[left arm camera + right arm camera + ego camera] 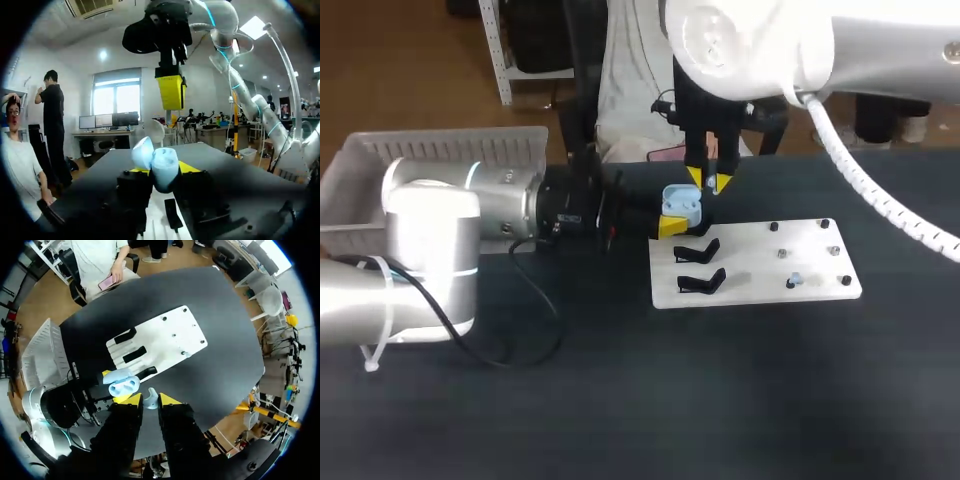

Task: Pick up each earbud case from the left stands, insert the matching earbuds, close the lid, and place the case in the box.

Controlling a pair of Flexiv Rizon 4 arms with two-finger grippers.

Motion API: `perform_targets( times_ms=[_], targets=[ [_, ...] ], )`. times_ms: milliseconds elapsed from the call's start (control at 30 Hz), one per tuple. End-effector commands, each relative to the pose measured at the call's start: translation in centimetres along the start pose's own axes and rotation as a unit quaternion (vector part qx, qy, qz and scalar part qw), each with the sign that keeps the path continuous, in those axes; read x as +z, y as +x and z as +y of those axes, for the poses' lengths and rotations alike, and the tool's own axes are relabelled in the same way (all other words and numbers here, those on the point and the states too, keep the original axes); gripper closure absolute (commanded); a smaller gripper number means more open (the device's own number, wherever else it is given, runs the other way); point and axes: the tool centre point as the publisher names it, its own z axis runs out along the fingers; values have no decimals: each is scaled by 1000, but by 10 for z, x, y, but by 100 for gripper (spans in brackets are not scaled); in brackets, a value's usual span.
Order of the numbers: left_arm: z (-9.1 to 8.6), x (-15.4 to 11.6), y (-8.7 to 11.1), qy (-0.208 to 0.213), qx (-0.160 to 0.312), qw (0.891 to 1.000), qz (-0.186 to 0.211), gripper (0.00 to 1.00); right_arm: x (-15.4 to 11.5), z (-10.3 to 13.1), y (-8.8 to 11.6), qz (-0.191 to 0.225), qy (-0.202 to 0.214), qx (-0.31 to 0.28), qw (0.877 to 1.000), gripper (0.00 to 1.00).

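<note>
Dark bench (620, 400) beneath: your left pincer (162, 169) pinches the open case (682, 203) over the white board's (770, 270) left end. Your right pincer (710, 181), pinching an earbud (151, 399), hangs just above it, slightly rightward.

Pale blue earbud case (682, 203) and earbud (150, 399), black stands (705, 281).

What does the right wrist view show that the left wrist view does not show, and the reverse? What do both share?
Only the right wrist view shows the pale earbud between the right gripper's tips, and the grey box. Only the left wrist view shows that gripper from the side, above the open blue case. Both show that case held in the left gripper, and the white board.
</note>
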Motion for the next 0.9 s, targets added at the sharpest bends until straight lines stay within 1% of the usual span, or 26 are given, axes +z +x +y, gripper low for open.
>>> perform_targets(
  times_ms=[33, 467, 900],
  targets=[
    [-1, 5, 2, -4, 1, 1000, -1, 100, 2, 4, -2, 6, 5, 5, 1000, 100],
    [0, 12, 6, 2, -5, 1000, 0, 100, 13, 6, 3, 11, 13, -2, 1000, 100],
    [-2, 17, 8, 6, -8, 1000, 3, 100, 22, 6, 1, 15, 16, -3, 1000, 100]
  ],
)
